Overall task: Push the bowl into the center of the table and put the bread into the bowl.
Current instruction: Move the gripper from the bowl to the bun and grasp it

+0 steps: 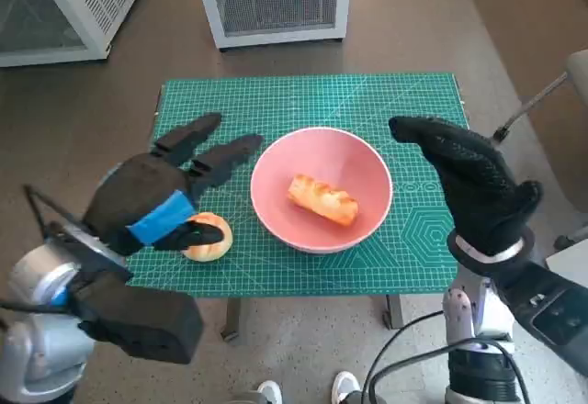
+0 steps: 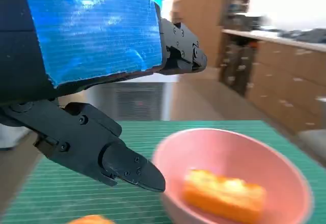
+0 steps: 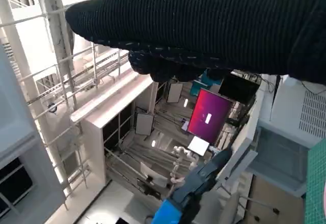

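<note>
- the bread (image 1: 323,199) lies in the pink bowl (image 1: 276,211) mid-counter (image 1: 303,101), long axis slanting from far-left to near-right.
- left hand (image 1: 161,188) spread, empty, beside the bowl, above a round bun (image 1: 208,239).
- right hand (image 1: 473,179) raised, holding nothing; finger spread hard to tell.

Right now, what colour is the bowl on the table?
The bowl is pink; the head view shows it best.

One pink bowl (image 1: 322,188) sits near the middle of the worktop (image 1: 303,96). Two pieces of bread are in sight: one long golden bread (image 1: 323,199) lying inside the bowl, and one round bun (image 1: 208,237) on the mat at about eight o'clock from the bowl. Two hands show, the left hand (image 1: 156,197) and the right hand (image 1: 473,179). Two white cabinets stand on the floor at twelve o'clock.
</note>
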You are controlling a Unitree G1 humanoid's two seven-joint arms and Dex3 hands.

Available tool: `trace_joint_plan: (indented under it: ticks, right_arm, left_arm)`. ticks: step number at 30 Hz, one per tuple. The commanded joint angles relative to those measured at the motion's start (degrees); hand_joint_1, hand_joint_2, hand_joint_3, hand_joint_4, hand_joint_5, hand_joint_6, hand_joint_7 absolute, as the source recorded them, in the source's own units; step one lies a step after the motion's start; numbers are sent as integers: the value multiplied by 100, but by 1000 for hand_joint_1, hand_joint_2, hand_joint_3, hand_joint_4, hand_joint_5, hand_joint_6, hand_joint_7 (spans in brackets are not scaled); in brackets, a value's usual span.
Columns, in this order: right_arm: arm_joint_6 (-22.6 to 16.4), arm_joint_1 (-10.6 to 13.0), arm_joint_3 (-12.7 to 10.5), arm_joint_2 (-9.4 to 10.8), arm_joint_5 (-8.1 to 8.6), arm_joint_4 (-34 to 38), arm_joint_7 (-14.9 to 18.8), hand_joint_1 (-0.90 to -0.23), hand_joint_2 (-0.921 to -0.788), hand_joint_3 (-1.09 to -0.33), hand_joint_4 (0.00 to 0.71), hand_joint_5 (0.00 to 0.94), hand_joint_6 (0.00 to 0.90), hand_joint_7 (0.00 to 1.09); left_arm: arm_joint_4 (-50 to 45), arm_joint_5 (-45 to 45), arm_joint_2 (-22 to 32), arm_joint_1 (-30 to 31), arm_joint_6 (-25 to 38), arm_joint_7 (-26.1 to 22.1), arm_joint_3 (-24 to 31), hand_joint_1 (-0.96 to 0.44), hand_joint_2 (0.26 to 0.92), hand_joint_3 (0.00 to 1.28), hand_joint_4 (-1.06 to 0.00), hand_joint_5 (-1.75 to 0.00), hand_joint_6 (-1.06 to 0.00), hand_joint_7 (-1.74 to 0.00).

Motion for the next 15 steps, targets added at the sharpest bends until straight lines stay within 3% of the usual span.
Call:
trace_joint_plan:
  ticks: [1,10,15]
  right_arm:
    - [90,30,4,-43,-8,71,33,-514,-921,-567,369,2,43,692]
    - [109,34,5,-43,6,67,45,-516,-921,-568,369,2,43,692]
    - [258,39,-18,-75,208,112,198,-519,-921,-566,362,0,31,685]
  left_arm:
    - [-232,176,140,206,237,-112,121,-316,758,0,-122,-2,-279,-70]
    - [-310,206,168,267,372,-137,121,-294,747,0,-120,0,-294,-53]
    - [15,233,19,635,565,-68,-31,-301,739,0,-94,0,-270,-32]
